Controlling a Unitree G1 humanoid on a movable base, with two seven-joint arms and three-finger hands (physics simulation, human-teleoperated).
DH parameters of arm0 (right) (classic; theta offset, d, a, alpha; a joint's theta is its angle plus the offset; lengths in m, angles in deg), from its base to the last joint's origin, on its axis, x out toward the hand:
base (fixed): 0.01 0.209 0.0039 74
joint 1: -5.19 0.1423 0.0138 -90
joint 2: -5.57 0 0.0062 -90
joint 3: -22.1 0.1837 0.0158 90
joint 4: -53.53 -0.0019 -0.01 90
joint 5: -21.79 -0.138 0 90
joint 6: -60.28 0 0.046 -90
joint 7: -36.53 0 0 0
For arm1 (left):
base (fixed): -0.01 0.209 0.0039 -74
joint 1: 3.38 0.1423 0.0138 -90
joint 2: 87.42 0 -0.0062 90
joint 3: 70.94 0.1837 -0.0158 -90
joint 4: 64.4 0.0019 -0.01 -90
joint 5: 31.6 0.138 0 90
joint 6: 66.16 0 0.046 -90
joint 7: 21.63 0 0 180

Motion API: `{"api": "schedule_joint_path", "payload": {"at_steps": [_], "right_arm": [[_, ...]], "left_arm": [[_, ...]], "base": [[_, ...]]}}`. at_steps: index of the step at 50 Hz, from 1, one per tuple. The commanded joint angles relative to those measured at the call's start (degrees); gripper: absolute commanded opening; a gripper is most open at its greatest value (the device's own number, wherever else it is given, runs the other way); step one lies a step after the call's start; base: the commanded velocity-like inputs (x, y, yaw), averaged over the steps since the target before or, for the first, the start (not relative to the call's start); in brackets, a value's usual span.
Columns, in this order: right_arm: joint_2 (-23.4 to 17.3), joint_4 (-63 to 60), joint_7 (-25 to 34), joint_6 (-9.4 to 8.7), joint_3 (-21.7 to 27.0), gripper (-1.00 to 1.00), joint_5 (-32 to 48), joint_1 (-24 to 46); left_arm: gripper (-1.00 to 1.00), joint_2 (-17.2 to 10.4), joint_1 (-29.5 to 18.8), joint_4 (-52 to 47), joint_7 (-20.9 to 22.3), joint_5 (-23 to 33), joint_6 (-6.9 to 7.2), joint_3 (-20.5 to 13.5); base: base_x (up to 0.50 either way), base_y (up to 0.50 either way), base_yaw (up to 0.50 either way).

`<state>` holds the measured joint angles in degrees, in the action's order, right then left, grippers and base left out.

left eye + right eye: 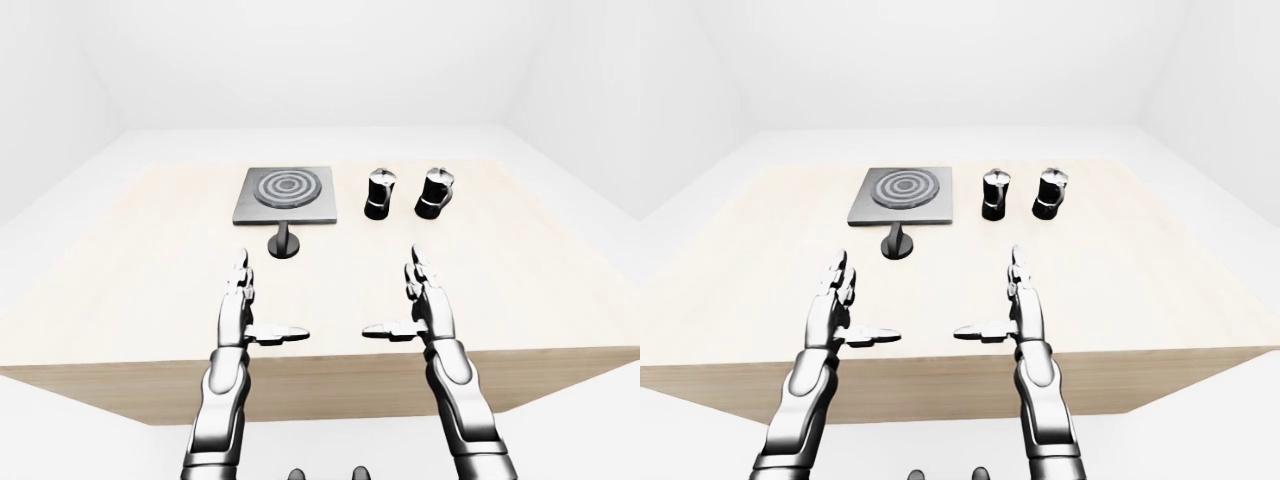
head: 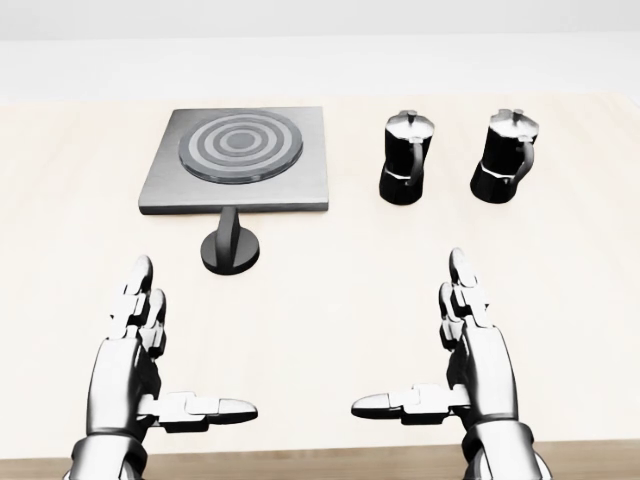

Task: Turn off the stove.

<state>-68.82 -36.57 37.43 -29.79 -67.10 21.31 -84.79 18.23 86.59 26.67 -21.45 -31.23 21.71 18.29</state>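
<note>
Your head view looks steeply down and sits closest, filling its frame with the table (image 2: 60,200) and stove (image 2: 238,160). Your two eye views sit farther off, facing the same way, and share the whole tabletop, the near edge and the white walls (image 1: 300,60).

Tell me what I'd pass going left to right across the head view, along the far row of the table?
Stove plate, with its black knob just below it → first black moka pot → second black moka pot.
</note>
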Motion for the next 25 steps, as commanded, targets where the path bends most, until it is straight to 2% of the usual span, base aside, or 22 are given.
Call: {"api": "schedule_joint_path", "payload": {"at_steps": [1,2,3,5,7,8,12,17,18,20,25], "right_arm": [[-0.64,0.15,2.21,0.19,1.15,1.00,-1.27,0.26],[-0.63,0.16,2.24,0.20,1.14,1.00,-1.29,0.27],[-0.61,0.29,2.02,-0.34,0.93,1.00,-0.88,0.53],[-0.58,-0.33,2.38,-0.26,0.83,1.00,-1.03,0.22],[-0.60,-0.17,2.54,0.01,0.92,1.00,-1.17,0.18],[-0.62,0.09,2.65,0.21,0.97,1.00,-1.24,0.23],[-0.65,0.21,2.77,0.03,0.62,1.00,-0.69,0.39],[-0.64,0.24,3.02,-0.24,0.61,1.00,-0.56,0.53],[-0.60,-0.03,3.00,-0.47,0.56,1.00,-0.54,0.46],[-0.59,0.27,3.03,-0.38,0.62,1.00,-0.58,0.47],[-0.51,-0.27,2.93,-0.79,0.56,1.00,-0.61,0.31]], "left_arm": [[1.00,-0.61,-0.39,2.18,0.24,0.27,-2.42,-1.19],[1.00,-0.61,-0.38,2.12,0.26,0.25,-2.31,-1.18],[1.00,-0.64,-0.10,1.02,0.51,-0.02,-0.83,-1.15],[1.00,-0.63,-0.42,1.60,0.41,-0.22,-0.89,-1.35],[1.00,-0.60,-0.40,1.11,0.32,-0.63,-0.20,-1.51],[1.00,-0.63,-0.55,1.71,0.27,-0.70,-0.72,-1.62],[1.00,-0.59,-0.19,1.16,-0.04,-0.71,-0.66,-1.56],[1.00,-0.59,-0.98,3.61,-0.39,-0.42,-2.67,-1.52],[1.00,-0.62,-0.90,3.29,-0.37,-0.48,-2.43,-1.53],[1.00,-0.63,-1.07,3.95,-0.46,-0.46,-2.87,-1.54],[1.00,-0.65,-0.54,2.72,-0.43,-0.44,-2.09,-1.42]], "base": [[0.00,0.00,0.00],[0.00,0.00,0.00],[0.00,0.00,0.00],[0.00,0.00,0.00],[0.00,0.00,0.00],[0.00,0.16,0.00],[0.00,0.18,0.00],[0.00,0.24,0.00],[0.00,0.24,0.00],[0.00,0.24,0.00],[0.00,0.24,0.00]]}}
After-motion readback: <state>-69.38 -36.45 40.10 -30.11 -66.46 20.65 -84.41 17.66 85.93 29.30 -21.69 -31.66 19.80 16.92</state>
